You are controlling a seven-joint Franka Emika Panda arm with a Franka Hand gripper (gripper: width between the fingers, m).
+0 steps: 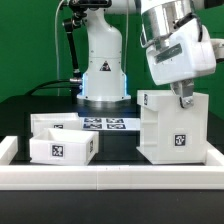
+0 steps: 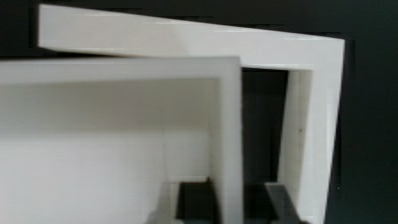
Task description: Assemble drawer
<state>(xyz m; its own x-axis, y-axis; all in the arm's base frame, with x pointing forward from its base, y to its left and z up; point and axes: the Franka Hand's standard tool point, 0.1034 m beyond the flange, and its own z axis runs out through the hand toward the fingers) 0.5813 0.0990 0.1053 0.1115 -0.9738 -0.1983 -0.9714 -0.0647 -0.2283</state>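
Observation:
A tall white open box (image 1: 175, 128) with a marker tag on its front stands upright at the exterior view's right. My gripper (image 1: 183, 100) comes down on its top edge, fingers on either side of one thin wall. In the wrist view that white wall (image 2: 249, 140) runs between the two dark fingers (image 2: 210, 203), which press on it, so the gripper (image 2: 251, 206) is shut on the wall. A lower white drawer tray (image 1: 62, 142) with a tag lies at the exterior view's left, apart from the gripper.
The marker board (image 1: 105, 124) lies flat at the back middle, in front of the robot base (image 1: 103, 75). A white rim (image 1: 110, 178) runs along the front, with raised ends at both sides.

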